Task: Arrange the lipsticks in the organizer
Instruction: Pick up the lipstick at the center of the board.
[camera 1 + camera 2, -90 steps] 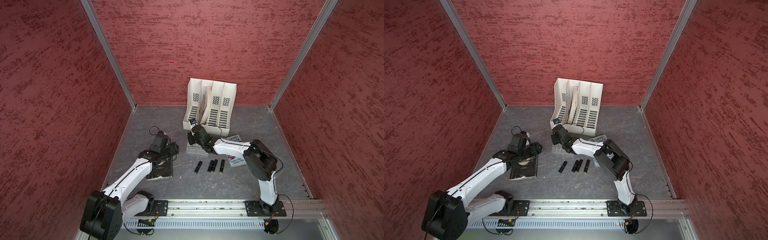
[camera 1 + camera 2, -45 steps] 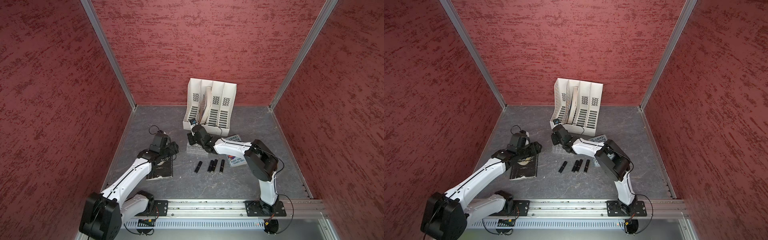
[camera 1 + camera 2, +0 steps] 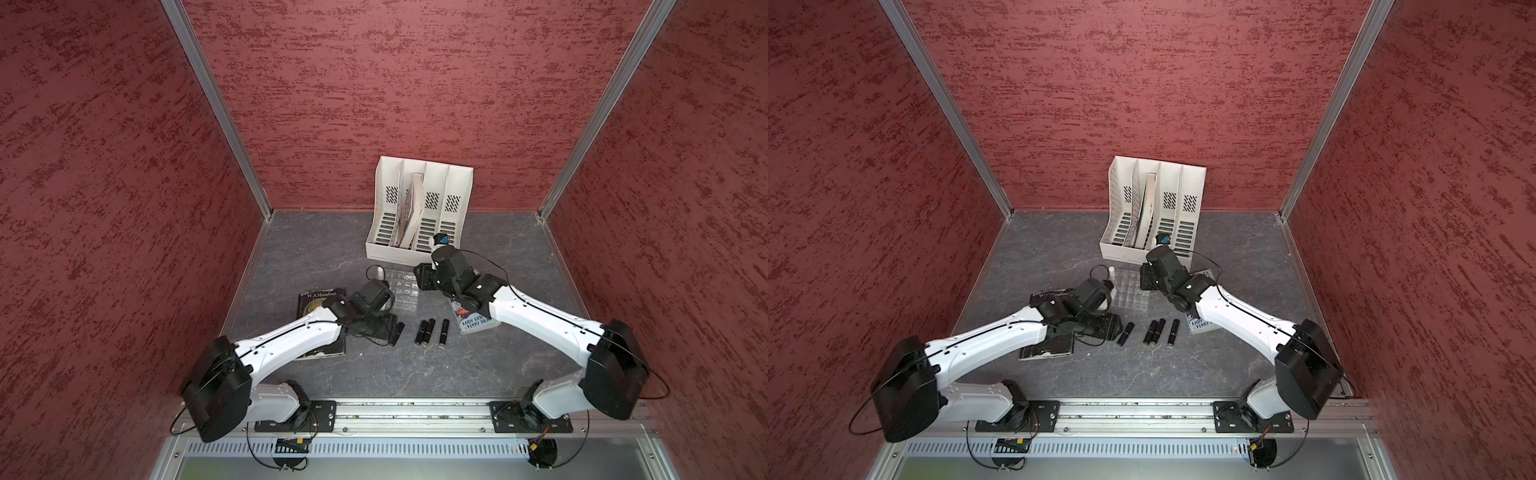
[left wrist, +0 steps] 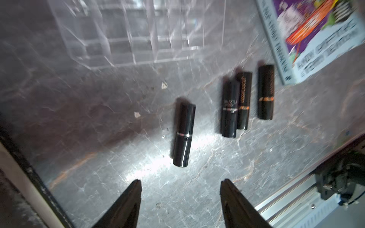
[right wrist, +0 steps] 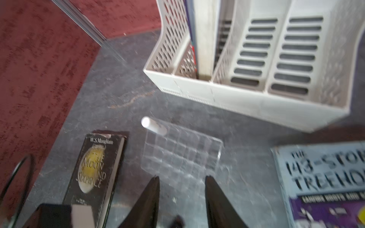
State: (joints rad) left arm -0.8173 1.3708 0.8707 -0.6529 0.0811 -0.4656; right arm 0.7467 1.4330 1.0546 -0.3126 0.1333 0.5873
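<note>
Lipsticks: one slotted, four on the table

From my seat I see the white lipstick [image 5: 154, 125] standing in a corner cell of the organizer [image 5: 181, 156], on the side toward the file rack [image 3: 419, 216]. Four black lipsticks [image 4: 230, 110] lie flat on the table [image 3: 1142, 374] in front of the organizer. Two are touching, a third is just beside them near the blue book [image 4: 316, 39], and a lone lipstick [image 4: 183, 136] lies apart. My left gripper [image 4: 181, 182] hovers just short of that lone lipstick, jaws well apart and empty. My right gripper [image 5: 182, 178] hangs over the organizer's near edge, jaws parted more narrowly, holding nothing
</note>
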